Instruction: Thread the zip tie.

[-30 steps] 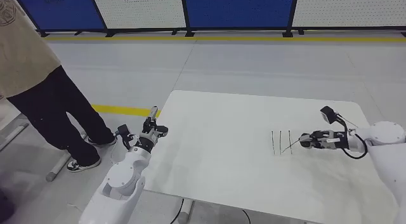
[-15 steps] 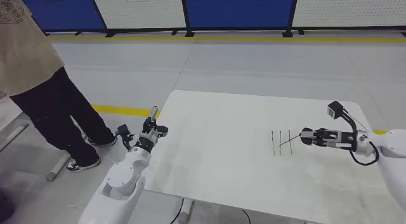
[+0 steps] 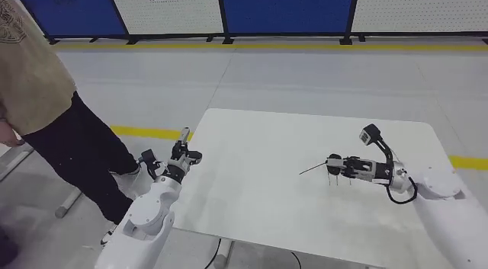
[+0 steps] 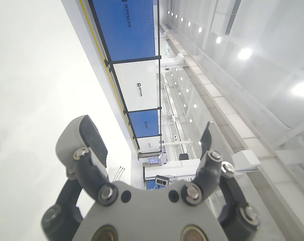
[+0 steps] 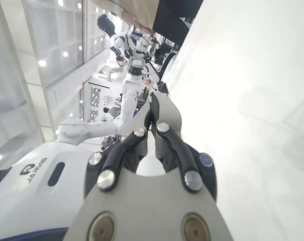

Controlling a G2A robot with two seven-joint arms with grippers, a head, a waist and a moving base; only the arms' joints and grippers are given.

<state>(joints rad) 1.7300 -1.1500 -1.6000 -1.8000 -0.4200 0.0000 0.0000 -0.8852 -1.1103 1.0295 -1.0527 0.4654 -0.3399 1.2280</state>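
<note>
Right gripper [image 3: 331, 165] pinches 1 zip tie [image 3: 313, 168] over the table [image 3: 244, 177]; left gripper [image 4: 149, 139] spread.

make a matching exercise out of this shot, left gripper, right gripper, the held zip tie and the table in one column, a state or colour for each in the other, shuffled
Column 1
1. left gripper
2. right gripper
3. held zip tie
4. table

Column 2
A. white
B. shut on a thin strap
C. open, holding nothing
D. thin and dark, sticking out past the shut gripper tips

Pairs: 1-C, 2-B, 3-D, 4-A
</note>
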